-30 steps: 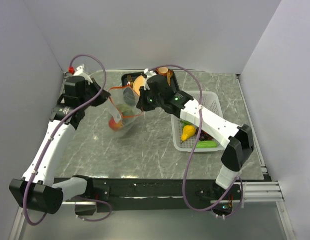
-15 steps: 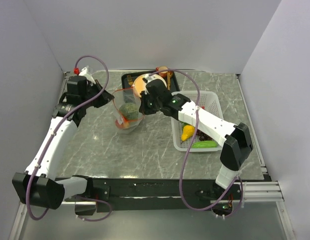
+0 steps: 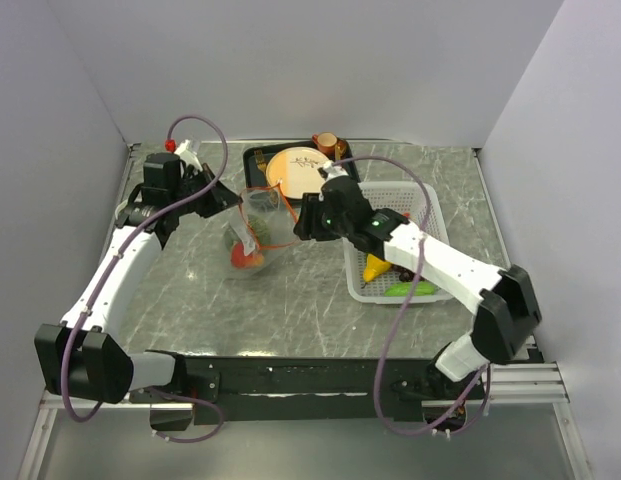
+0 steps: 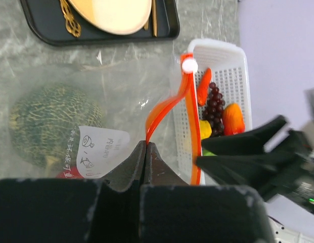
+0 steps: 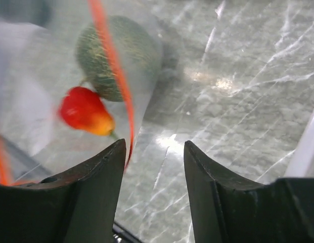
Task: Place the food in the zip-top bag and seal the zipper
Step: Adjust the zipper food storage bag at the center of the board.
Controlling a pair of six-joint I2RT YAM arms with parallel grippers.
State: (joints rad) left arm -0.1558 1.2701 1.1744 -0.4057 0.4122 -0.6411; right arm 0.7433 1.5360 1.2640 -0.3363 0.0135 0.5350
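Note:
The zip-top bag (image 3: 258, 228) stands mouth-up on the marble, left of centre. My left gripper (image 3: 228, 194) is shut on its zipper (image 4: 167, 109), the orange-red strip pinched between the jaws (image 4: 145, 144). Inside the bag lie the green melon (image 4: 50, 124) and a red piece (image 5: 86, 111). My right gripper (image 3: 302, 222) stands open just right of the bag's mouth. In its wrist view the zipper (image 5: 114, 66) hangs beside the left finger, and only marble shows between the jaws (image 5: 154, 149). More food lies in the white basket (image 3: 415, 195): a yellow pear (image 3: 375, 266), cucumber (image 3: 410, 289), grapes (image 4: 215, 104) and carrot (image 4: 204, 86).
A black tray (image 3: 256, 157) with an orange plate (image 3: 295, 164) sits at the back, a small cup (image 3: 327, 145) beside it. Walls close in the table on the left, back and right. The right arm reaches across over the basket.
My right gripper has opened, let go of the bag's rim and drawn slightly right. The left gripper has kept its hold and shifted lower and to the right; the bag's mouth now sags open.

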